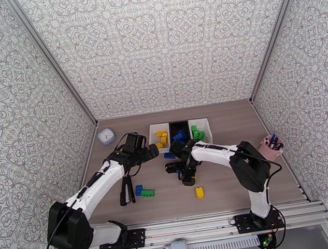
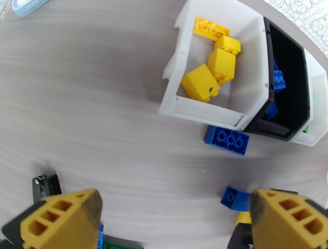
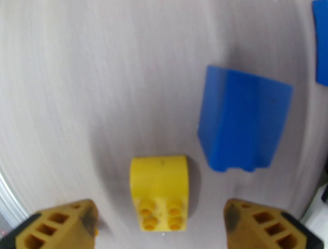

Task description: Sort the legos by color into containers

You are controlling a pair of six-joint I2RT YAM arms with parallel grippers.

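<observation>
Where the wooden table [image 1: 231, 186] meets the patterned back wall, at twelve o'clock from its middle, three containers stand touching in a row: the left white bin [image 1: 151, 134], the black bin [image 1: 177, 123] and the right white bin [image 1: 207, 128]. Both arms reach toward them. The left gripper [image 2: 174, 207] hangs at seven o'clock from the left white bin, its jaws wide apart with nothing between them. The right gripper [image 3: 160, 215] is low over the table in front of the black bin. Its jaws are apart on either side of a yellow brick [image 3: 160, 190] and do not touch it. That brick lies with four studs facing the camera. At one o'clock from it a blue brick [image 3: 242, 123] lies on its side, showing smooth faces. A long black tool [image 1: 124, 191] lies at eight o'clock on the table.

Of the legos, the yellow pieces [image 2: 217, 61] lie tumbled at angles in the left white bin. Blue pieces [image 2: 279, 80] sit in the black bin and green pieces [image 1: 197, 132] in the right white bin. Loose on the table are a flat blue plate [image 2: 227, 140] just in front of the seam between white and black bins, a small blue block [image 1: 139, 190] touching a green block [image 1: 148, 192] at seven o'clock, and a yellow block [image 1: 200, 192] at six o'clock.

In the left wrist view the black bin's wall hides most of its blue pieces. The right white bin sits largely behind it, with a sliver of green showing. The right wrist view is blurred, and a blue shape [image 3: 322, 41] at its two o'clock corner is cut off by the edge.
</observation>
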